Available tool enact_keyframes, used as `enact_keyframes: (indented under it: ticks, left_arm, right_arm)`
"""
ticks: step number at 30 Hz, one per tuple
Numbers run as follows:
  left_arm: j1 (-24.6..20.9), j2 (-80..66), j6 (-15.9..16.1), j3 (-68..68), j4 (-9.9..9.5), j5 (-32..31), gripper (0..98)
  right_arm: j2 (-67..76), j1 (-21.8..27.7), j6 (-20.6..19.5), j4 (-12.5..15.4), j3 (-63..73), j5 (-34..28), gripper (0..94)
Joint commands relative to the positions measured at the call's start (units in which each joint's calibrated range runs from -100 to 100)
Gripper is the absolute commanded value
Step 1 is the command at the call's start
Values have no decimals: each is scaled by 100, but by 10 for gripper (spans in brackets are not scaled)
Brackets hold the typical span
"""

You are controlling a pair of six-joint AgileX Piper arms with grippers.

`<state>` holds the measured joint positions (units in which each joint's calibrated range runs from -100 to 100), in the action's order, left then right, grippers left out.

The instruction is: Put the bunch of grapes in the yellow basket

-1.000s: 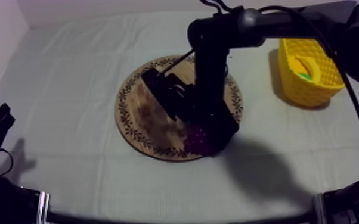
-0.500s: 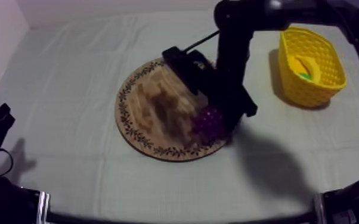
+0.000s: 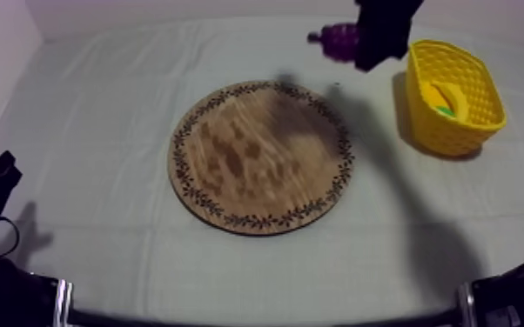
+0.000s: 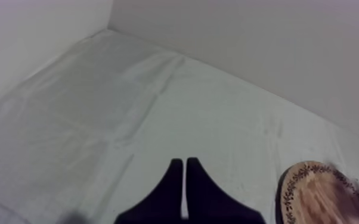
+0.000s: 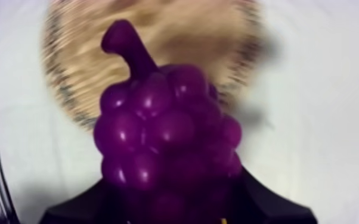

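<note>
Grapes (image 3: 337,39), one purple bunch, are clamped in the right gripper (image 3: 363,42) and are judged to be held in the air, off the wooden board (image 3: 261,156). In the top view the bunch is seen past the board's far rim, near the yellow basket (image 3: 453,87) but not over its opening. The board is bare.

In the right wrist view the grapes (image 5: 164,137) are gripped at the broad end, with the black fingers (image 5: 265,205) closed round that end. The stem is directed away from the gripper, so the long axis of the bunch is in line with the fingers.

The governing relation is sideways: the basket lies beside the grapes, toward the right arm's side of the table. A sideways carry is judged necessary until the bunch is above the opening; release short of the near wall risks a drop onto the cloth. Something yellow and green is already lodged in the basket; its kind cannot be told.

The left gripper (image 4: 185,182) is closed on nothing, its fingers pressed together as a narrow wedge above the cloth, well apart from the basket. The right arm is the nearer one.
</note>
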<state>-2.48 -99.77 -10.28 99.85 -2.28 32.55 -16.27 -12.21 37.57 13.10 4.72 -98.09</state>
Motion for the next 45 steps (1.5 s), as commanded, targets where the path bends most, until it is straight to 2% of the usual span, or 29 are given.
enact_keyframes:
  ticks: [1, 8, 17, 30, 41, 45]
  left_arm:
    - [-1, 3, 0, 4, 1, 3, 0]
    - [-1, 3, 0, 4, 1, 3, 0]
    - [-1, 3, 0, 4, 1, 3, 0]
    - [-1, 3, 0, 4, 1, 3, 0]
    - [-1, 3, 0, 4, 1, 3, 0]
    - [-1, 3, 0, 4, 1, 3, 0]
  right_arm:
    - [-63, 355, -359, -32, 718, 75, 65]
    - [-482, 974, -866, -171, 1993, 75, 74]
    - [-1004, 1351, -1133, -295, 2553, 77, 77]
    - [-874, 1702, -1115, -580, 1748, 83, 83]
    - [-687, 1781, -977, -850, 602, 154, 168]
    - [-634, 1736, -994, -949, 275, 209, 232]
